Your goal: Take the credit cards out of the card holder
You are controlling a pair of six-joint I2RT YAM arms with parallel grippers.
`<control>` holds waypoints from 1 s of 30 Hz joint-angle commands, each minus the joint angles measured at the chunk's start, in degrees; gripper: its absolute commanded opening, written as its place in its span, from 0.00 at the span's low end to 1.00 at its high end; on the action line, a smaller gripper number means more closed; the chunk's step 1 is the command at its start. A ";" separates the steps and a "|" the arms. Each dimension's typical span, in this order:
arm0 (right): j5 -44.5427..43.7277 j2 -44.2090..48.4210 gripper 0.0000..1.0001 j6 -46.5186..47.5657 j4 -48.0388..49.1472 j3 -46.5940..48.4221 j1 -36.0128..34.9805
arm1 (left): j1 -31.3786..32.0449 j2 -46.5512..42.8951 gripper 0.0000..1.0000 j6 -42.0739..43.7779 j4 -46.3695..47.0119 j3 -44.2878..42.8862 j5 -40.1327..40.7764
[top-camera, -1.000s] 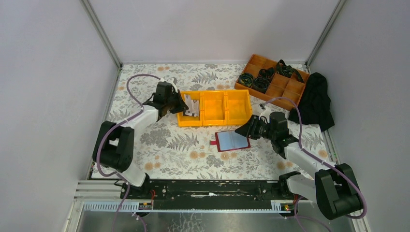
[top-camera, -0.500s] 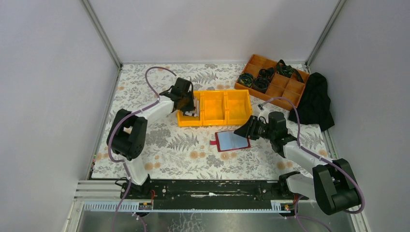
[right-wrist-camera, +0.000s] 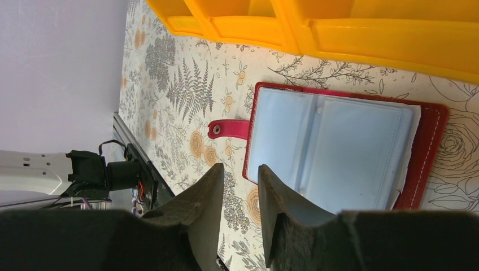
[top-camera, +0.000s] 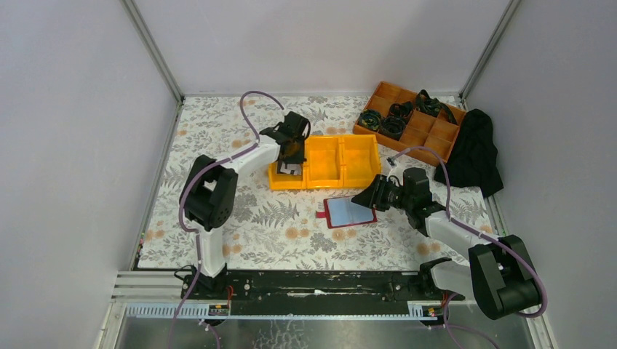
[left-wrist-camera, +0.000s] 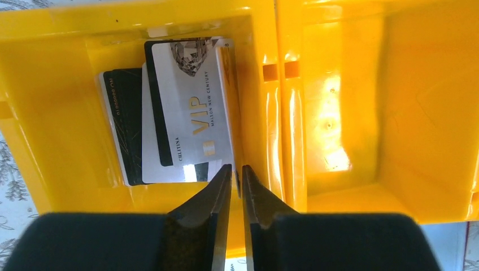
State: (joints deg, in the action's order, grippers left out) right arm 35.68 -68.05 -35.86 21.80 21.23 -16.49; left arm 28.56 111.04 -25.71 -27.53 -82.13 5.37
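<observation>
The red card holder (top-camera: 348, 212) lies open on the floral table, its blue-grey inside (right-wrist-camera: 339, 147) showing no cards. Several grey-white and black credit cards (left-wrist-camera: 175, 118) lie stacked in the left compartment of the yellow bin (top-camera: 324, 161). My left gripper (top-camera: 291, 156) is over that compartment. In the left wrist view the gripper (left-wrist-camera: 236, 169) is shut on one more card (left-wrist-camera: 226, 113), held edge-on beside the divider. My right gripper (top-camera: 361, 198) sits at the holder's right end. In the right wrist view it (right-wrist-camera: 241, 169) is slightly open and empty, with one finger (right-wrist-camera: 282, 203) over the holder.
The bin's middle and right compartments (left-wrist-camera: 361, 101) hold nothing. An orange divided tray (top-camera: 407, 120) with black cables stands at the back right, and a black cloth (top-camera: 473, 153) lies beside it. The holder's red strap (right-wrist-camera: 229, 129) sticks out on the left.
My left arm has swung right, from left of the yellow bin to over its left compartment. The right arm and the holder have hardly moved.
</observation>
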 commanded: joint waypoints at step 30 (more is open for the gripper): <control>-0.88 -5.64 0.49 3.00 -1.57 2.58 -0.03 | 9.28 -33.32 0.43 -2.55 38.14 35.85 -15.59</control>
State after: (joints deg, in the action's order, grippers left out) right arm 35.00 -70.89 -34.15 19.97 21.52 -16.49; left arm 33.12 79.42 -27.07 -5.04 -51.66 -4.14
